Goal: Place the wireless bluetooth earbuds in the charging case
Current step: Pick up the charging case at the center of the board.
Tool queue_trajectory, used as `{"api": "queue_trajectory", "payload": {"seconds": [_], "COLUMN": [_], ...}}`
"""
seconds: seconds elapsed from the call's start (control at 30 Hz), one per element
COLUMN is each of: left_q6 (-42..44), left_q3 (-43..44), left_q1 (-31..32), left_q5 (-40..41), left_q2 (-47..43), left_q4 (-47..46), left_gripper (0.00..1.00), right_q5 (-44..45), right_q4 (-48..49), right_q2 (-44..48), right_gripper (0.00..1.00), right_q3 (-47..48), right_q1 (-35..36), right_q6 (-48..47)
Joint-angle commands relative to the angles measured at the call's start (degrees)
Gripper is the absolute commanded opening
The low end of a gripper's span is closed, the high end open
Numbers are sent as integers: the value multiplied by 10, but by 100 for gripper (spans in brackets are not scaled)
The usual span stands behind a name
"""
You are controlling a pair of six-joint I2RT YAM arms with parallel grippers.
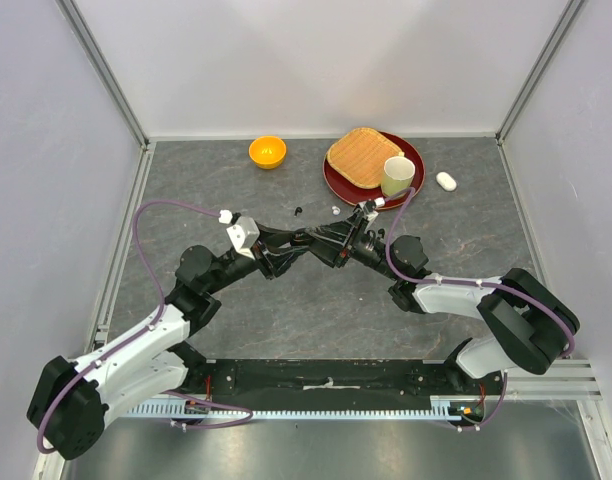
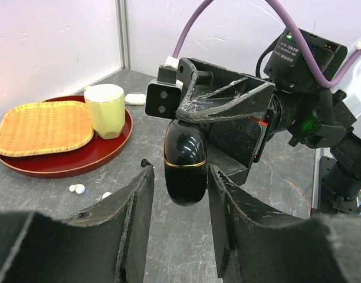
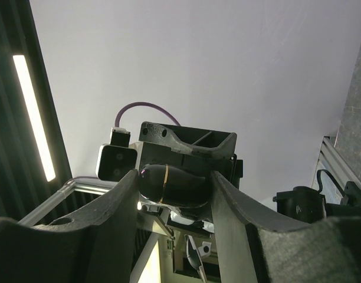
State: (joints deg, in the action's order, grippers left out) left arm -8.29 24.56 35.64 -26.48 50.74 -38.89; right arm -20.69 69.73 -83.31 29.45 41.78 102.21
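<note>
A glossy black charging case (image 2: 184, 159) with a thin gold seam hangs above the table, closed. My right gripper (image 3: 174, 177) is shut on it, both fingers pressed to its sides (image 3: 168, 184). My left gripper (image 2: 180, 172) faces it with the case's lower end between its fingertips, a thin gap on each side, so it is open. The two grippers meet at mid-table (image 1: 311, 240). On the table lie white earbuds (image 2: 77, 188) and a black earbud (image 2: 145, 161). From above the black earbud (image 1: 299, 210) and a white earbud (image 1: 333, 210) lie just beyond the grippers.
A red plate (image 1: 338, 186) at the back holds a woven tray (image 1: 361, 156) and a pale cup (image 1: 397, 175). A white oval case (image 1: 446, 181) lies to its right, an orange bowl (image 1: 267, 151) to its left. Walls enclose three sides.
</note>
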Motion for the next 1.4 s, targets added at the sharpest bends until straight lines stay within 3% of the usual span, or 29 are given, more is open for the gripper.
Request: {"api": "queue_trajectory", "payload": {"seconds": [0.0,0.37,0.47,0.77,0.97,1.07,1.2,1.33,1.37], "left_q6": [-21,-58,-59,-64,-61,-56,-51,-46,-45], "left_q3": [17,8,5,-2,-1,-1,-3,-5,-7], "left_q1": [-1,0,0,0,0,0,0,0,0], "left_q5": [6,5,7,12,6,7,7,9,13], "left_q2": [6,30,31,35,33,24,20,12,12], "left_q4": [-25,-88,-94,-109,-105,-94,-92,-86,-85], "left_gripper": [48,45,41,7,2,2,2,2,2], "right_q5": [1,5,4,2,6,7,14,14,16], "right_q4": [58,64,73,75,49,46,50,45,40], "right_q2": [6,2,-3,-7,4,9,10,17,25], "right_gripper": [24,24,24,24,27,39,73,96,98], "right_q3": [7,3,1,-3,-2,-1,-4,-2,-2], "right_q1": [1,1,1,1,1,1,1,1,2], "right_q6": [2,9,13,15,-1,-12,-23,-43,-49]}}
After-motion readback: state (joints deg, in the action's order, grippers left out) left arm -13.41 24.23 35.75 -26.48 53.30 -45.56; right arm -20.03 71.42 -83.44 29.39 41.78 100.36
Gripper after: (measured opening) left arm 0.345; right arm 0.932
